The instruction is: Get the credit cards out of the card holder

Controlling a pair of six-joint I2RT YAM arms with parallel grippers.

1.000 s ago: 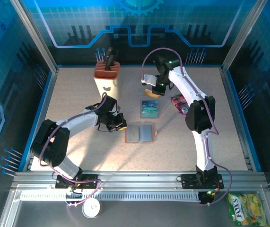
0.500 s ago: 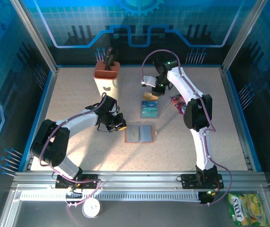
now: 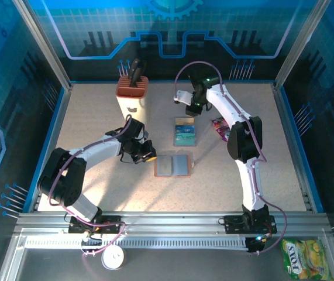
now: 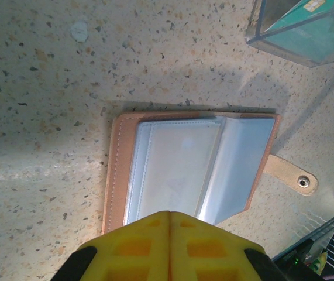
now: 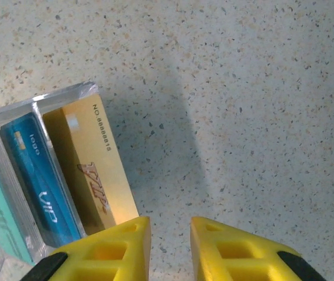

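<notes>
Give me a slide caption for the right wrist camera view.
Right gripper, jaws parted, near a gold VIP card in the clear tray beside a blue card.

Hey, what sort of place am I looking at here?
Likely a robot lab test cell: left arm and right arm bolted to a metal rail, and a speckled table fenced by blue-printed panels.

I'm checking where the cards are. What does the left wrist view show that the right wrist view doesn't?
Left wrist: the open brown leather-look card holder with blue-grey pockets and a snap tab, and the shut yellow left gripper at its near edge. Right wrist: a gold VIP card, a blue VIP card beside it, and the open right gripper, holding nothing. Both: the clear plastic tray, a teal card in it, and the speckled table.
</notes>
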